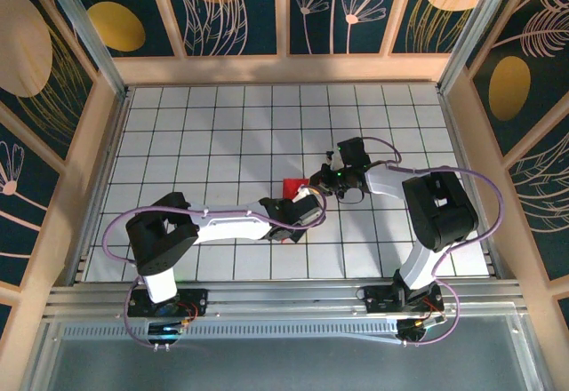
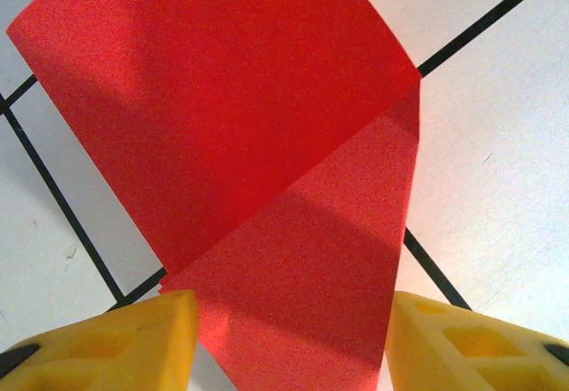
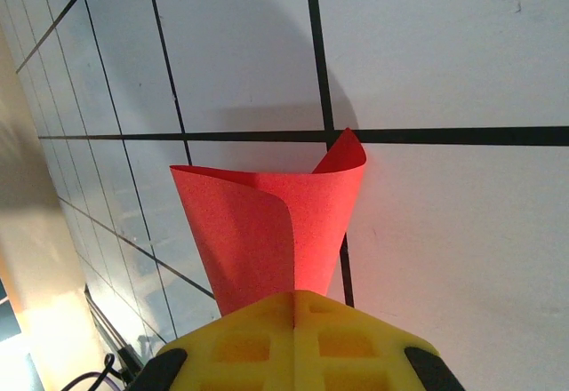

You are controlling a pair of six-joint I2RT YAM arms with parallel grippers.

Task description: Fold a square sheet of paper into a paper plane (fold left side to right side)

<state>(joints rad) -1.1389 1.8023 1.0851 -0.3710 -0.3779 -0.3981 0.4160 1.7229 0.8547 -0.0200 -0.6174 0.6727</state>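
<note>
grid table (image 1: 178,142); red paper (image 2: 249,124) pinched in right jaws; left jaws apart

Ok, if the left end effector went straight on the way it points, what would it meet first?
The square sheet of paper: its folded flap already lies inside the open left end effector, with the table probably just beneath, though depth is unclear.
</note>
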